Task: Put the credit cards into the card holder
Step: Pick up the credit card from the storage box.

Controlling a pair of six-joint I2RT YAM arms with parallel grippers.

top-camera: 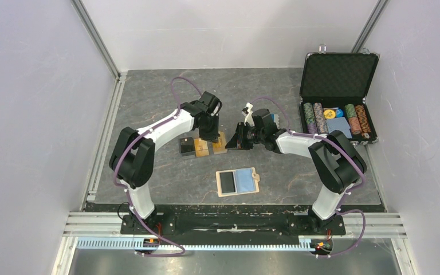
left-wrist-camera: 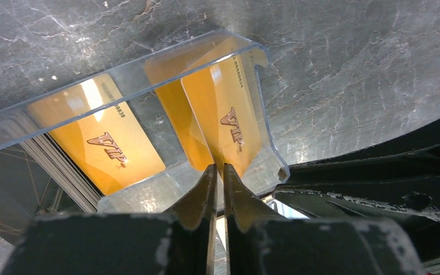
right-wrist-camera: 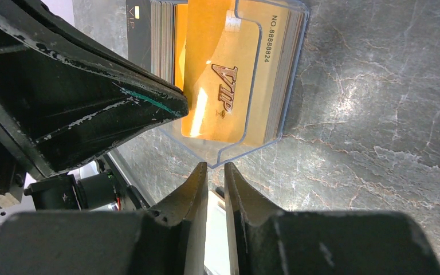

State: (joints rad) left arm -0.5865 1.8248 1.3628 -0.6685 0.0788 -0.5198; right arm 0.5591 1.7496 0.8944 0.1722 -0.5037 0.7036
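Note:
The tan card holder (top-camera: 238,182) lies open near the front, with a black card (top-camera: 227,181) on its left half and light-blue lining on its right. A clear plastic card box (top-camera: 203,146) holds orange-gold VIP cards (right-wrist-camera: 223,86) and a stack of other cards. My left gripper (left-wrist-camera: 218,171) is shut on the edge of one orange-gold card (left-wrist-camera: 224,117), which stands tilted in the box. Another gold card (left-wrist-camera: 100,143) lies beside it. My right gripper (right-wrist-camera: 215,167) is shut on the box's clear wall (right-wrist-camera: 235,153) at its right end.
An open black foam-lined case (top-camera: 335,97) with poker chips stands at the back right. The two grippers sit close together over the card box; the left gripper's finger (right-wrist-camera: 91,97) fills the upper left of the right wrist view. Walls enclose the table on three sides.

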